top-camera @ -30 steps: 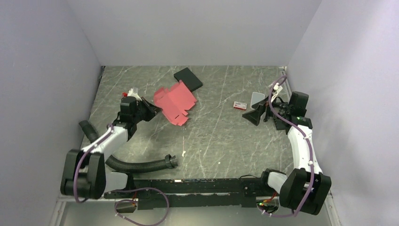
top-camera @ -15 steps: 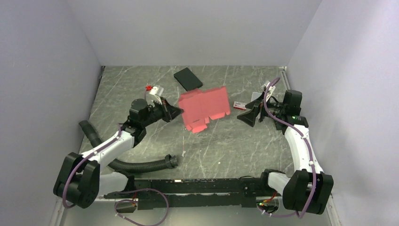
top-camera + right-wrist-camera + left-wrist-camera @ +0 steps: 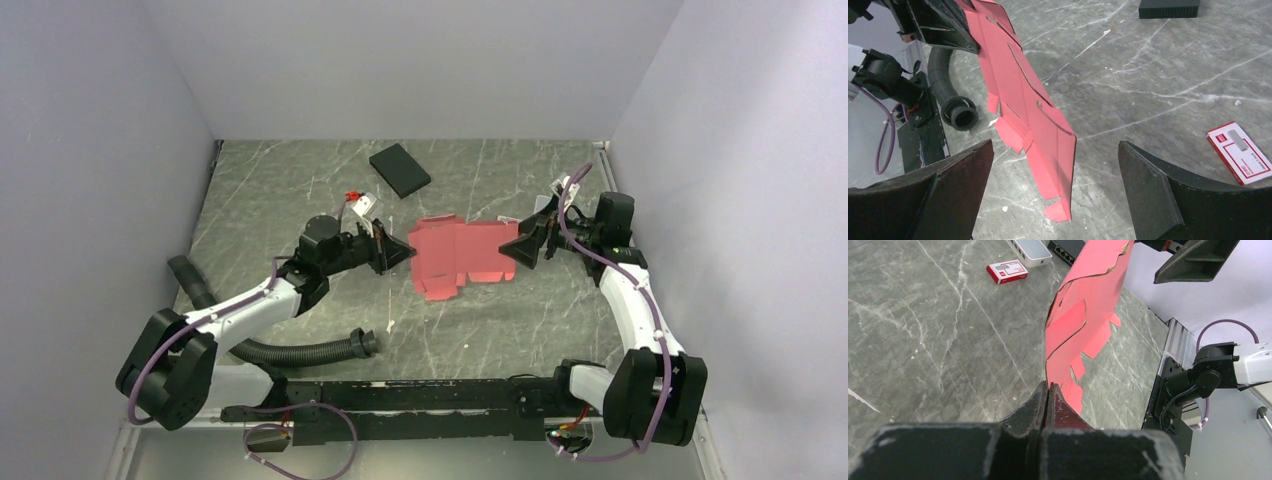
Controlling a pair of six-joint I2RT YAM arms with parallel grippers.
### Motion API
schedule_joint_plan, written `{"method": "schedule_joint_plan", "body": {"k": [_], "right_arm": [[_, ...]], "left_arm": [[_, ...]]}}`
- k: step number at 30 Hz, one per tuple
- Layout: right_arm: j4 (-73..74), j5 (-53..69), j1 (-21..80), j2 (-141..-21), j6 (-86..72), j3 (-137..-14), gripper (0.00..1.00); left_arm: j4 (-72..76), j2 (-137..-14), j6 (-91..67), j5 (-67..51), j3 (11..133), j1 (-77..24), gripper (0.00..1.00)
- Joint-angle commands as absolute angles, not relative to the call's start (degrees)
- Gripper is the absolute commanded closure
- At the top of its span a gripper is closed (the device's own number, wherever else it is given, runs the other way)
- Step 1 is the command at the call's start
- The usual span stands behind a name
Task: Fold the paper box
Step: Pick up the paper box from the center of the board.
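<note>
Paper box [image 3: 458, 255]: a flat pinkish-red die-cut sheet is held raised above the middle of the tabletop [image 3: 300, 200] and is pinched at its left edge by the clenched left gripper [image 3: 407, 250]. Right gripper [image 3: 510, 248]: the jaws are spread wide at the sheet's right end, and nothing is grasped. Black flat box [image 3: 400, 169]: it is laid near the far wall.

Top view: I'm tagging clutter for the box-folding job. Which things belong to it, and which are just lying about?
Job: paper box, left gripper pinching it, right gripper open at its other end.
Lying about: black flat box, red-and-white carton, black hose.
</note>
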State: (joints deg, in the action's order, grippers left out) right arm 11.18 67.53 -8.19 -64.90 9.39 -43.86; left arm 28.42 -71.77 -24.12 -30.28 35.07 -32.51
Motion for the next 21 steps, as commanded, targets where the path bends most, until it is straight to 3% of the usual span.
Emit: {"method": "schedule_joint_plan", "body": {"k": [1,6,13,21], "right_arm": [[8.04,70.00,-6.91,-65.26,10.00,-43.71,0.01],[13.31,67.29,-6.33,-64.93,15.34,-45.93,0.01],[40.52,63.85,-4.82,-62.88,44.74,-58.37,0.01],[42.60,62.61,3.48,-72.40,43.51,-70.74,0.01]], "left_arm": [[31.51,-72.32,-22.01,-31.45,38.15,-33.37,1.00],[27.77,-73.04,-20.13,-32.07,40.04,-33.57,1.00],[-2.05,-78.41,-6.92,-37.40,55.60,-33.61,1.00],[-15.03,-84.41,-2.02,-40.40,67.12,-35.59,1.00]]}}
